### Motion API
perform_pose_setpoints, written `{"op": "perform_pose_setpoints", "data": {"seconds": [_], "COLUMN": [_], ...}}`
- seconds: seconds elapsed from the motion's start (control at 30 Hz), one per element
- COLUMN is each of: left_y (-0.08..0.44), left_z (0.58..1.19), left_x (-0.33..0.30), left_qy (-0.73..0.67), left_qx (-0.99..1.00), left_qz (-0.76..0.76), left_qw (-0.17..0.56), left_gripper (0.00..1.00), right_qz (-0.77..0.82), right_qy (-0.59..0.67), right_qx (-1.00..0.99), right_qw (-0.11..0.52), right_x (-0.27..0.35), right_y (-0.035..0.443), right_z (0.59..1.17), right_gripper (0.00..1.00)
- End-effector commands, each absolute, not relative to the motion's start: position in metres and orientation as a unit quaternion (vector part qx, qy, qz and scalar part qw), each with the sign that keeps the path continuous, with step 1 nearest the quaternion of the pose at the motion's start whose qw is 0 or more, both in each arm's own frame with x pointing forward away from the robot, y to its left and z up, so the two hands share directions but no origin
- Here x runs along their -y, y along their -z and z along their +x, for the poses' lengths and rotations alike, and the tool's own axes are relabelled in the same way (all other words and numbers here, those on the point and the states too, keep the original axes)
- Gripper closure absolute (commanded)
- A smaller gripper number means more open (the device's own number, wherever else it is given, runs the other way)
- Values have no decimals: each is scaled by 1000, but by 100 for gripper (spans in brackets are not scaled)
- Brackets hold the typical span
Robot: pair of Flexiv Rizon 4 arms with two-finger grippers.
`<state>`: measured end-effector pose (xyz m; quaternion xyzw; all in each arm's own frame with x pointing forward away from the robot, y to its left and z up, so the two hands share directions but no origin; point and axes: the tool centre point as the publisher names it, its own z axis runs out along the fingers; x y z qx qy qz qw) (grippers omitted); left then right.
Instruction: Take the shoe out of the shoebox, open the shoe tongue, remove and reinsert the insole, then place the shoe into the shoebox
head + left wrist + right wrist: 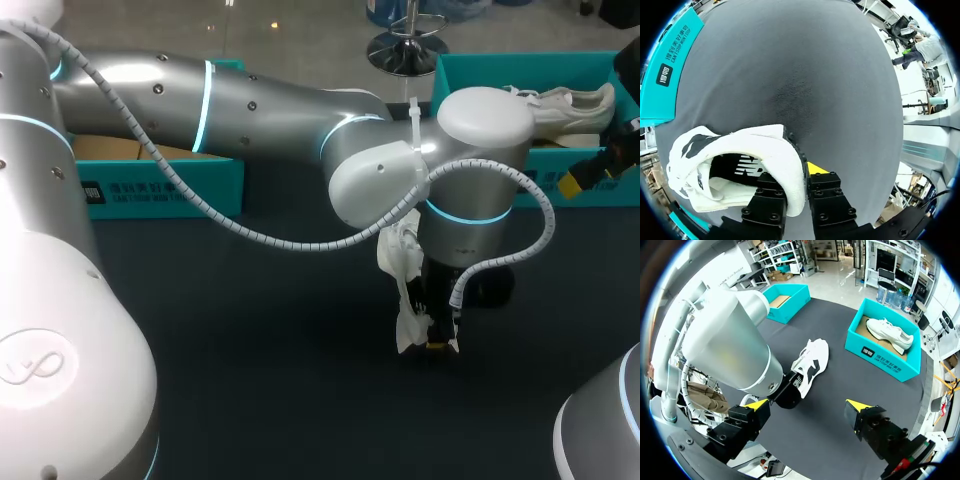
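left gripper (801, 176): clamped on the rim of the white sneaker (767, 145), one finger inside the opening, one outside
sneaker: mid-table, well apart from the teal shoebox (882, 357); lifted or resting, can't tell
long axis: runs away from the left gripper toward the table's far side
right gripper (806, 407): fingers spread, holding nothing, sneaker ahead of it
next: probably left carries the sneaker toward the boxes

Shoes: you have two, the held shoe (403, 268) and the boxed shoe (566, 104).
Teal boxes: you have two, the left box (160, 187) and the right box (478, 68).
Arms: two, the left arm (250, 105) and the right arm (608, 422).
Grippers: two, the left gripper (799, 180) and the right gripper (807, 410).
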<state>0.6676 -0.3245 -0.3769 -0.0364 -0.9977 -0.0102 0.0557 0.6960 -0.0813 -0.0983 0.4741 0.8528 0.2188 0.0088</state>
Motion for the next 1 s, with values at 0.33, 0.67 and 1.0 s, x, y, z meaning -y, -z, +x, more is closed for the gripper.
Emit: {"op": "perform_pose_setpoints", "data": {"seconds": [0.33, 0.67, 1.0], "left_y": [310, 257, 239], "left_z": [674, 659, 658], "left_x": [272, 248, 240], "left_qy": [2, 0, 14], "left_qx": [998, 996, 1000], "left_qz": [-32, -60, 15], "left_qw": [55, 59, 10], "left_gripper": [100, 100, 100], "right_qz": [475, 475, 475], "right_qy": [-216, -216, -216], "right_qx": [-853, -853, -853], "right_qw": [7, 7, 7], "right_x": [80, 80, 80], "right_y": [98, 98, 98], "right_z": [699, 699, 699], "right_gripper": [0, 0, 0]}}
